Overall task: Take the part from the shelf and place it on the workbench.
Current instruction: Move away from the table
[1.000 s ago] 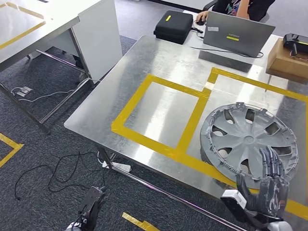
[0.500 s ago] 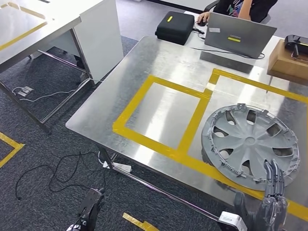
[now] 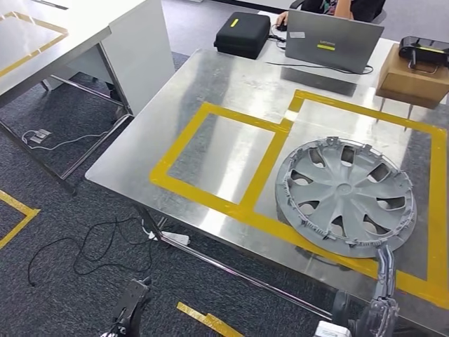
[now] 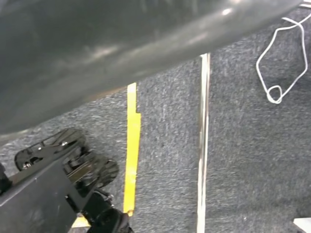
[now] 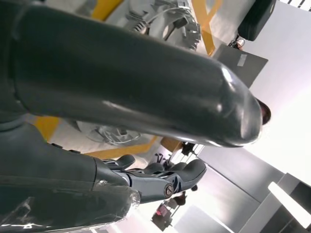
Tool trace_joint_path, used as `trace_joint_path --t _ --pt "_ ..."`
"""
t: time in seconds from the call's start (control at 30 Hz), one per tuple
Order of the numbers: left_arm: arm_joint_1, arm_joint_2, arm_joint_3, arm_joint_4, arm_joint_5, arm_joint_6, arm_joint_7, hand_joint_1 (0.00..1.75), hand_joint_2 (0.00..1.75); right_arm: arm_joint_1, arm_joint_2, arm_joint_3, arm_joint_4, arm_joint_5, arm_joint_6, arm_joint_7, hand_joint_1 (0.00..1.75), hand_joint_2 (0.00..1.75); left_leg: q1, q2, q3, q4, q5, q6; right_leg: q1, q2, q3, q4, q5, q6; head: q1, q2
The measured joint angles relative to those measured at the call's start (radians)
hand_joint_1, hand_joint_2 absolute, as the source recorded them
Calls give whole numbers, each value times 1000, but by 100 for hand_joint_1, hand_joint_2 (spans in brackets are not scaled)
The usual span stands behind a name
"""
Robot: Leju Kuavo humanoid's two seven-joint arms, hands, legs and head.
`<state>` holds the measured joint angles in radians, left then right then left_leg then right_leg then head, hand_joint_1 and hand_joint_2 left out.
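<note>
The part, a grey hubcap point(image 3: 345, 195), lies flat on the metal workbench point(image 3: 233, 77) inside the right-hand square of yellow tape point(image 3: 436, 203). My right hand point(image 3: 379, 302) is off the near edge of the bench, just short of the hubcap's rim and apart from it. Its fingers point(image 3: 385, 270) point up, close together, and hold nothing. The right wrist view has the thumb point(image 5: 146, 92) across the picture and the hubcap point(image 5: 161, 19) beyond it. My left hand point(image 3: 128, 309) hangs low over the carpet left of the bench, holding nothing.
A laptop point(image 3: 331, 41), a black case point(image 3: 243, 34) and a cardboard box point(image 3: 410, 74) stand along the bench's far edge, and a person point(image 3: 365, 7) sits behind the laptop. A white table point(image 3: 79, 28) stands at the left. Cables point(image 3: 95, 246) and a power strip point(image 3: 175, 240) lie on the floor.
My right hand has come off the hubcap's near rim and drawn back and down past the bench edge. The hubcap stays on the bench. The view has shifted slightly.
</note>
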<state>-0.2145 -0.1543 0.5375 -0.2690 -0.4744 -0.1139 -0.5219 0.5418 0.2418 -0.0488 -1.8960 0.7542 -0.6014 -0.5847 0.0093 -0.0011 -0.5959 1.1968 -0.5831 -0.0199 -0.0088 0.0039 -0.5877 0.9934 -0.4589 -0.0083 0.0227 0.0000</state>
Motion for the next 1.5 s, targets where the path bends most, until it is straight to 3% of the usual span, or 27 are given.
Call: trace_joint_path --t 0.1,0.17,0.23,0.3,0.37,0.4,0.43,0.47,0.5,0.57,0.6,0.67,0.73,0.77,0.87,0.9,0.93,1.0,1.07,1.13,1.17,1.27,1.33,1.4,1.43,1.47,1.5 --pt "-3 3 0 -1 -6 8 -1 0 0 1 31 -14 13 -7 11 -22 0 0 -5 -1 131 -198 41 17 6 1 -16 4 18 11 1 0" --pt "-4 5 0 -1 -10 13 -1 0 0 2 47 -22 17 -7 19 -30 0 0 -10 -1 147 -235 42 22 6 0 -20 4 31 23 1 0" --pt "-3 6 -1 -1 -11 16 -1 0 0 4 58 -29 20 -7 26 -34 0 0 -8 2 133 -238 59 33 3 -1 -28 8 28 35 -2 0" --pt "-3 6 -1 -1 -12 17 -1 0 0 6 65 -36 23 -7 29 -35 0 0 -5 6 111 -243 81 47 1 -1 -55 63 -38 43 1 0" --pt "-2 6 -2 -1 -12 17 -1 0 0 6 67 -42 27 -7 30 -36 0 0 -8 8 84 -241 101 53 0 -1 -91 186 -135 49 5 0" --pt "-1 6 -2 -1 -13 17 -1 0 0 6 68 -44 30 -7 30 -36 0 0 -9 9 69 -240 112 53 0 -1 -101 245 -162 51 5 0" --pt "0 7 -2 -1 -13 17 -1 0 0 6 69 -46 32 -7 31 -36 0 0 -10 10 55 -239 122 52 0 -1 -100 281 -167 52 4 0" --pt "1 7 -2 -1 -14 17 -1 0 0 5 69 -48 34 -7 34 -36 0 0 -12 10 41 -237 132 51 0 -1 -81 281 -150 51 4 0" --pt "1 7 -2 -1 -15 17 -1 0 0 5 70 -50 36 -8 38 -36 0 0 -13 11 29 -235 140 50 0 -1 -41 243 -120 49 4 0" --pt "0 7 -2 -1 -16 17 -1 0 0 3 72 -55 37 -9 46 -37 0 0 -16 10 10 -230 156 44 1 -1 76 92 -82 41 5 0" --pt "0 7 -2 -1 -17 17 -1 0 0 1 73 -58 37 -10 50 -38 0 0 -17 9 4 -228 164 40 2 0 126 19 -83 37 4 0" --pt "0 7 -2 -1 -18 17 -1 0 0 0 76 -63 39 -11 55 -39 0 0 -19 9 -4 -226 181 30 6 0 162 -51 -97 30 3 0" --pt "1 8 -2 -1 -19 16 -1 0 0 2 78 -70 43 -11 60 -40 0 0 -16 8 -11 -223 187 19 6 -2 145 -53 -87 16 3 0" --pt "2 9 -2 -1 -19 15 -1 0 0 1 79 -72 45 -11 61 -40 0 0 -15 6 -18 -211 168 12 5 -5 137 -52 -79 7 2 0" --pt "4 10 -1 -1 -17 14 -1 0 0 0 82 -79 52 -11 65 -38 0 0 -9 4 -60 -72 32 -2 4 -11 102 -52 -52 -9 -1 0" --pt "4 10 -1 -1 -14 11 -2 0 0 -1 82 -81 55 -11 66 -37 0 0 -7 4 -74 -7 -3 -5 5 -13 90 -51 -43 -10 -1 0" --pt "5 10 -1 -1 -11 9 -4 0 0 -1 82 -83 59 -11 68 -36 0 0 -5 4 -79 43 -11 -7 6 -15 78 -49 -34 -10 -1 0" --pt "7 10 -1 -1 -4 0 -7 0 0 -3 82 -89 69 -13 74 -34 0 0 -4 4 -51 55 40 -7 7 -18 54 -41 -18 -7 -1 0" --pt "8 11 0 -1 0 -6 -9 0 0 -6 82 -94 78 -15 79 -32 0 0 -3 6 37 -59 89 -2 8 -20 33 -29 -7 -1 -1 0" --pt "6 11 0 -1 2 -10 -12 0 0 -9 82 -99 85 -17 81 -32 0 0 -5 8 116 -182 80 7 11 -23 20 -18 1 8 0 0" --pt "6 11 0 -1 3 -11 -14 0 0 -11 82 -100 88 -17 82 -32 0 0 -7 8 132 -215 65 12 13 -25 14 -14 5 14 0 0" --pt "9 12 1 -1 3 -13 -16 0 0 -14 82 -104 94 -17 82 -32 0 0 -4 6 127 -240 59 33 13 -25 -9 3 2 31 1 0" --pt "13 12 1 -1 3 -13 -16 0 0 -15 82 -107 99 -17 82 -31 0 0 -3 6 118 -242 71 46 11 -15 -49 85 -54 40 6 0" --pt "13 12 1 -1 3 -14 -16 0 0 -17 82 -108 106 -15 86 -28 0 0 -7 6 105 -241 80 52 10 -10 -104 225 -128 45 9 0" --pt "14 12 1 -1 3 -14 -17 0 0 -18 82 -109 112 -13 89 -26 0 0 -10 6 99 -241 84 53 10 -9 -122 275 -146 45 9 0" --pt "15 12 1 -1 3 -14 -17 0 0 -20 82 -110 120 -9 93 -22 0 0 -14 5 95 -240 87 54 10 -8 -121 289 -145 43 9 0" --pt "16 12 1 -1 3 -15 -17 0 0 -24 82 -112 132 -5 97 -17 0 0 -17 4 94 -240 89 55 10 -8 -98 260 -125 38 9 0"
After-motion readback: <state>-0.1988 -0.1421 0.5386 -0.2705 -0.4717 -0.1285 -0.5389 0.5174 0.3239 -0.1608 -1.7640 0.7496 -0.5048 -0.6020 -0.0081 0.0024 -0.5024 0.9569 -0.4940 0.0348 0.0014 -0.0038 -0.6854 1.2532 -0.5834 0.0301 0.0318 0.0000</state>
